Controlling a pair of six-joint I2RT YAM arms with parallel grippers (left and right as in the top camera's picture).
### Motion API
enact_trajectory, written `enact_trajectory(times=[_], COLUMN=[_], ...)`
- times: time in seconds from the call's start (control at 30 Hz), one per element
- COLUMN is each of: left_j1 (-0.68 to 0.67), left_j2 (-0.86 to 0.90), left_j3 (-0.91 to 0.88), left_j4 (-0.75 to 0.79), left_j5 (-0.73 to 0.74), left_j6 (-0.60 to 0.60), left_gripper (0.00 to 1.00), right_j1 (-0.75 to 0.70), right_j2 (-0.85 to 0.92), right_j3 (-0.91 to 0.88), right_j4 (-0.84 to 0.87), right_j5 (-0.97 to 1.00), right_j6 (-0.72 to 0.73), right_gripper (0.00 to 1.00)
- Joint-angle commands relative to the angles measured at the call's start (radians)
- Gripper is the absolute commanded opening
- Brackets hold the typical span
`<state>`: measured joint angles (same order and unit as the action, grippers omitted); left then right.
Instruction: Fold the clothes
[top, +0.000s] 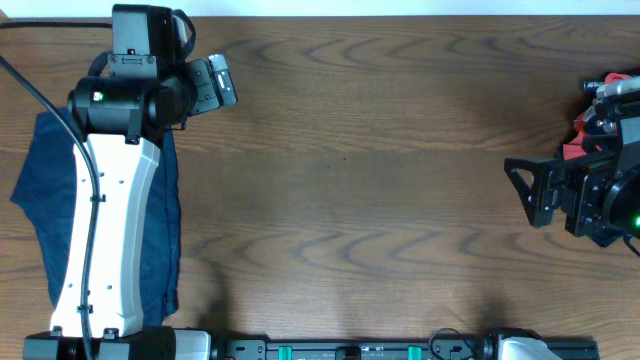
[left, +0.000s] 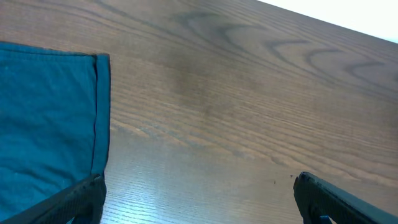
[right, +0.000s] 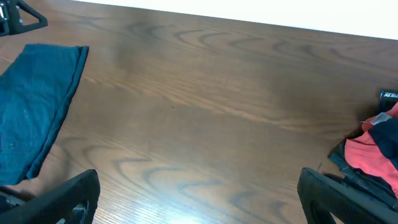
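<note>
Overhead straight down on table (top: 380, 170); both wrist views low, oblique, sharing navy clothes (right: 31, 118)

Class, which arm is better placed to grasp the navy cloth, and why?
Left. The left gripper hovers open beside the navy cloth's hemmed edge; the right gripper sits across the table.

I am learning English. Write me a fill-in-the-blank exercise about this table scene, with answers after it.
The blue cloth lies on the ___ side of the table. The left claw and the right claw are both ___. The red cloth lies near the ___ claw.
Answers: left; open; right.
</note>
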<state>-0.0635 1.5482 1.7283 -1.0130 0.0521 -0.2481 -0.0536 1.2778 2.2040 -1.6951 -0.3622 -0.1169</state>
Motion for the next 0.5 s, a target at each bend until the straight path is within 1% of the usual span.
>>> enact_trajectory(times=[0.0,0.1,0.27,0.37,0.47], left_j1=[0.0,0.0,0.0,0.002,0.002], left_j2=[-0.034,-0.088,-0.204,-0.298,-0.41], left_j3=[-0.002,-0.006,-0.045,-0.124,-0.258], left_j4=[0.013,0.064,0.163,0.233,0.322], left_j5=[-0.008,-0.008,-0.01,-0.02,-0.034], left_j6=[-0.027,-0.058,-0.064,-0.063,-0.064], left_gripper=[0.98,0.98,0.98,0.98,0.98], right_j1=[0.013,0.013,0.013,0.013,0.013], right_j2=[-0.003,-0.003,-0.003,-0.003,-0.003], right_j3=[-0.002,-0.002,-0.002,-0.002,-0.002], right_j4=[-0.003,-0.003,-0.003,-0.003,-0.003], right_j5=[0.007,0.007,0.007,0.007,0.007], right_j6=[-0.012,-0.012,-0.012,-0.012,-0.012], right_gripper=[0.99,0.99,0.99,0.99,0.99])
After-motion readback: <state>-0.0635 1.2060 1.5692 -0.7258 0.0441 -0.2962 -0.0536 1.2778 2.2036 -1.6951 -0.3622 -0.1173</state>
